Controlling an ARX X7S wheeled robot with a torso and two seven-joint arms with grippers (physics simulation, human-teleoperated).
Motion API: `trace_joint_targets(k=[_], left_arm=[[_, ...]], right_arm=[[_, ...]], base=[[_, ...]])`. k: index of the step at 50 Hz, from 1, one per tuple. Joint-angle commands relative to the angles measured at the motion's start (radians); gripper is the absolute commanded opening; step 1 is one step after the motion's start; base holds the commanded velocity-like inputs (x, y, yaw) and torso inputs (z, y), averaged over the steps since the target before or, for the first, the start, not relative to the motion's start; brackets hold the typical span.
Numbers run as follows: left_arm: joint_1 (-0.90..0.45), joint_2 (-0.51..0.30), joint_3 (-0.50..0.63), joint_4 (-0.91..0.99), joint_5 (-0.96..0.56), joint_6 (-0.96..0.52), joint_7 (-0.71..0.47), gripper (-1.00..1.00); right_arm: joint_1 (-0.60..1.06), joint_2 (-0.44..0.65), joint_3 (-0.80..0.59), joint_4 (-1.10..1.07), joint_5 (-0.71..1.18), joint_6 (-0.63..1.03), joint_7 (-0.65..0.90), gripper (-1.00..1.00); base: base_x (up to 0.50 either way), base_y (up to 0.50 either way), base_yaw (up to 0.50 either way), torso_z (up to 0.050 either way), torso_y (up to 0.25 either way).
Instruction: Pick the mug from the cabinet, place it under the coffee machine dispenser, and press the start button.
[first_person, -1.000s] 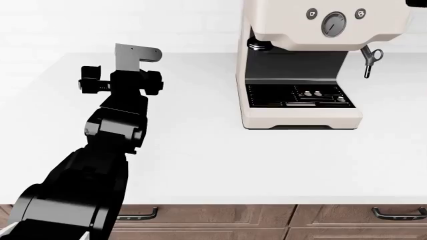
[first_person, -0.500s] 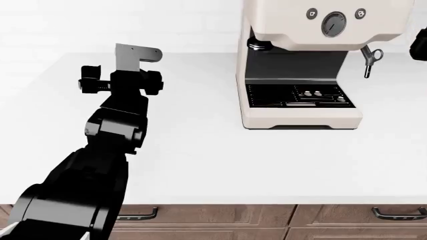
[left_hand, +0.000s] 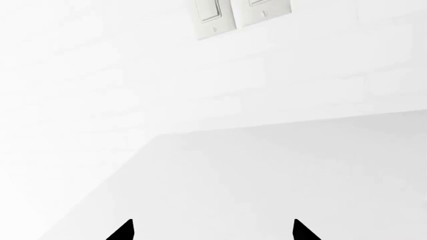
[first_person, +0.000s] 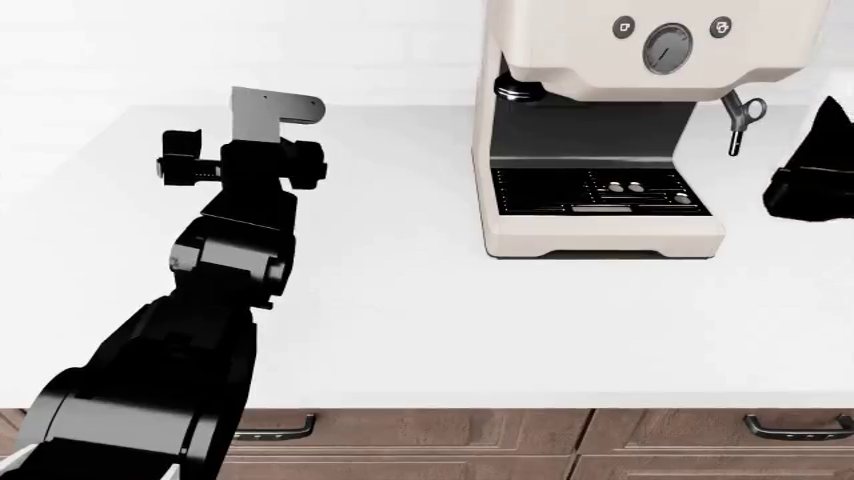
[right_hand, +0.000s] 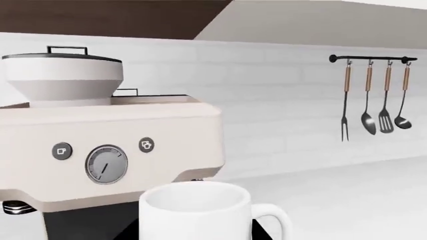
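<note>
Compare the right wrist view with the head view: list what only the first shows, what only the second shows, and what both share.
Only the right wrist view: the white mug close to the camera, and the utensil rail on the wall.
Only the head view: the left arm over the counter, the drip tray, the drawer fronts.
Both: the coffee machine, with its gauge between two buttons.

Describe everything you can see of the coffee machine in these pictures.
The coffee machine is a cream-beige box standing upright on the white counter. Its front carries a round gauge between two round buttons. Below lie a black recess, a black drip tray and, at the recess's top left, the dark-and-chrome dispenser. A chrome steam wand hangs at its right. The right wrist view shows a lidded hopper on top. Nothing sits under the dispenser.
</note>
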Motion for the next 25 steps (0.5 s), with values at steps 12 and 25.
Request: trace_joint_targets(k=[12, 25], left_arm=[[0.001, 0.000, 0.006, 0.000, 0.000, 0.005, -0.003, 1.00], [0.001, 0.000, 0.010, 0.000, 0.000, 0.008, -0.007, 1.00]], right_arm=[[-0.309, -0.095, 0.108, -0.069, -0.172, -0.088, -0.153, -1.00], [-0.356, -0.175, 0.058, -0.052, -0.297, -0.154, -0.241, -1.00]], base=[[0.00, 0.00, 0.00, 0.000, 0.000], [0.00, 0.00, 0.00, 0.000, 0.000]])
